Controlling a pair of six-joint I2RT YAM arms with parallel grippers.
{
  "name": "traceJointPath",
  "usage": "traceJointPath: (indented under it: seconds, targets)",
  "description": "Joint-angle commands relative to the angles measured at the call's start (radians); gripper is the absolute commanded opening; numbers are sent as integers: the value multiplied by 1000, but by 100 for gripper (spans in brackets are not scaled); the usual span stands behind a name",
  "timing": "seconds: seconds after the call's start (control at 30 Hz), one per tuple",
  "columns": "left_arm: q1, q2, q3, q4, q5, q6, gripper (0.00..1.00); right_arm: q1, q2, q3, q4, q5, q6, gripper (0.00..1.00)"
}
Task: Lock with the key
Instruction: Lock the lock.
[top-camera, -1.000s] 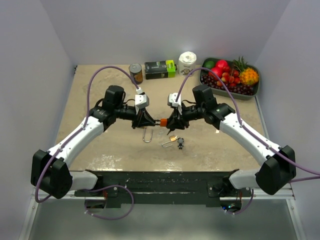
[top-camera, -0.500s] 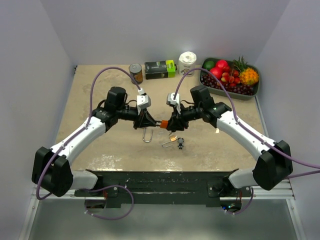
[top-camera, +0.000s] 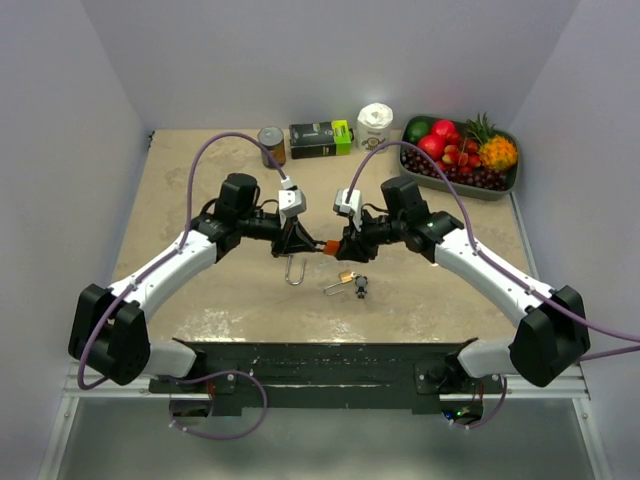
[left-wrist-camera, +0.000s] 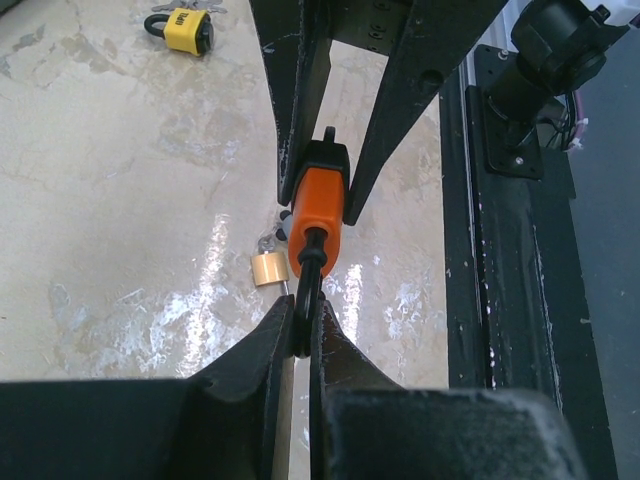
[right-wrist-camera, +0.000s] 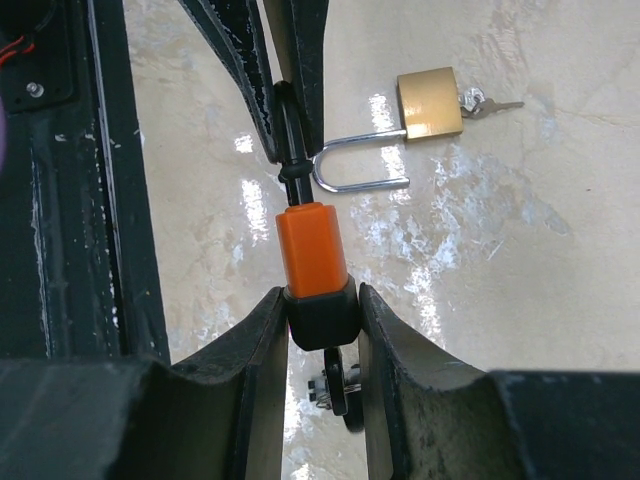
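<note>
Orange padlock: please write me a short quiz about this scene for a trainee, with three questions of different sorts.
1. True or false: the orange padlock rests on the table.
2. Which part do the left fingers pinch? A) its black shackle B) its orange body C) a key ring
3. In the right wrist view, what colour is the other padlock, the one lying on the table?

Key
1. False: it is held off the table from both ends; the right fingers clamp its black end.
2. A.
3. Brass: the brass padlock lies there with keys beside it.
</note>
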Motion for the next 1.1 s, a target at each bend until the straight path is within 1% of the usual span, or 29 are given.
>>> traceJointPath:
  seconds: [0.0,0.07,0.1,0.17,0.2,0.23,0.3,0.33,0.4,0.43,0.5,0.6,0.67,0.7,0.93,1.07]
  targets:
    - [-98,17,36,101,142,-14,0,56,-41,43,337,-63,-18,0]
    - [-96,20,36,147,142,-70,0,59,-42,42,331,-74,-31,0]
    - [-96,28,36,153,145,-74,0,60,-39,42,332,-86,-29,0]
    - [-96,28,27,173,148,-81,0,59,-30,54,316,-138,-23,0]
    - [-98,23,20,175,148,-80,0,60,-13,77,279,-204,-18,0]
    - [-98,20,17,214,148,-77,0,60,-4,88,267,-232,-9,0]
    - [-98,14,13,203,153,-28,0,59,19,114,253,-296,37,0]
    - [-98,12,14,190,158,6,0,59,22,119,254,-304,49,0]
    - [-98,9,14,158,155,28,0,60,22,119,269,-289,55,0]
    - [-98,11,17,152,147,28,0,60,10,110,288,-222,55,0]
    - [-99,20,28,138,150,25,0,62,-3,85,341,-189,57,0]
    - [-105,22,22,158,159,2,0,60,0,94,369,-201,72,0]
    - [-116,22,11,173,158,3,0,60,4,93,401,-211,118,0]
    - [-119,20,8,173,155,6,0,60,5,94,439,-206,121,0]
    - [-142,38,3,173,142,17,0,67,20,117,463,-231,141,0]
    - [-109,29,14,141,141,8,0,68,7,113,402,-217,101,0]
